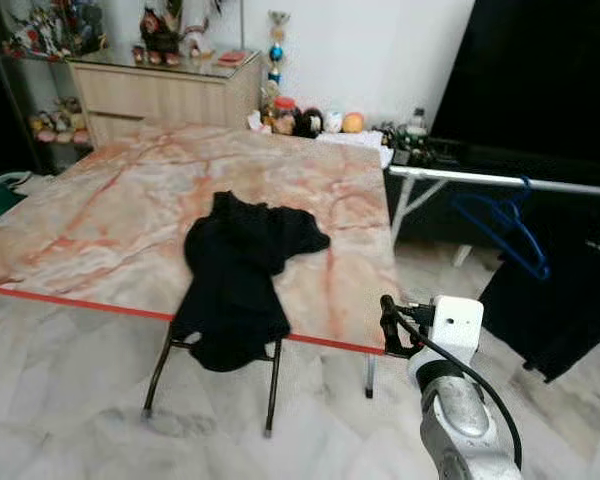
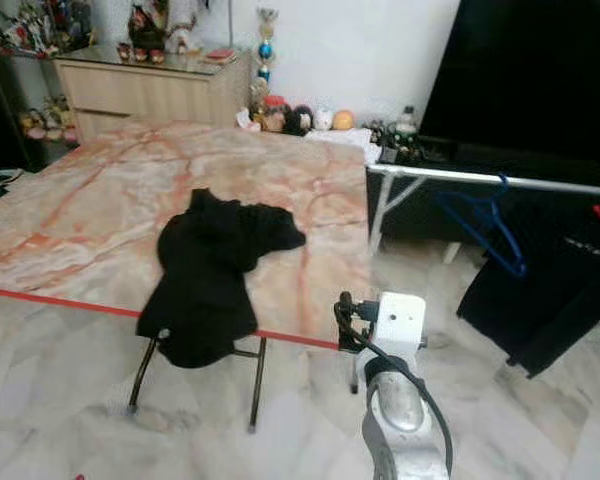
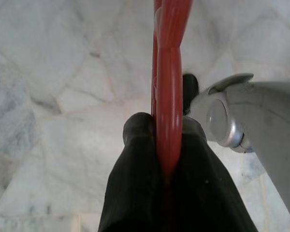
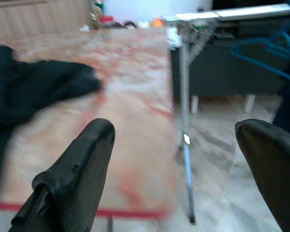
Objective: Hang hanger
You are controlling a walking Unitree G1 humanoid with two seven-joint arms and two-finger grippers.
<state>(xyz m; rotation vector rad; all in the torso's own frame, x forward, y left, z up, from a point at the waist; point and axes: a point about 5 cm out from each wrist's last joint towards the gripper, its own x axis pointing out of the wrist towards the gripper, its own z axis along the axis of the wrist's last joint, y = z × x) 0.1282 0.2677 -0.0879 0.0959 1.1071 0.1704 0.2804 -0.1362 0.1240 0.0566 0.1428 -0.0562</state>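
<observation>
Left wrist view: left gripper [image 3: 168,145] clamps the red hanger [image 3: 168,82]; right gripper [image 4: 176,164] gapes empty; I'd keep the hook upright approaching the rail [image 1: 500,180].

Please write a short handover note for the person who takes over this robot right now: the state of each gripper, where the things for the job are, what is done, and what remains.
Left gripper: shut on a red hanger, held low over the marble floor.
Right gripper: open, empty, raised at the near corner of the marble table.
Clothes rail: ahead on the right, beyond the table; a blue hanger and dark clothing already hang on it.
Black garment: draped over the table's near edge.
Done: red hanger is gripped.
Left: bring it to the rail and hook it on.
</observation>
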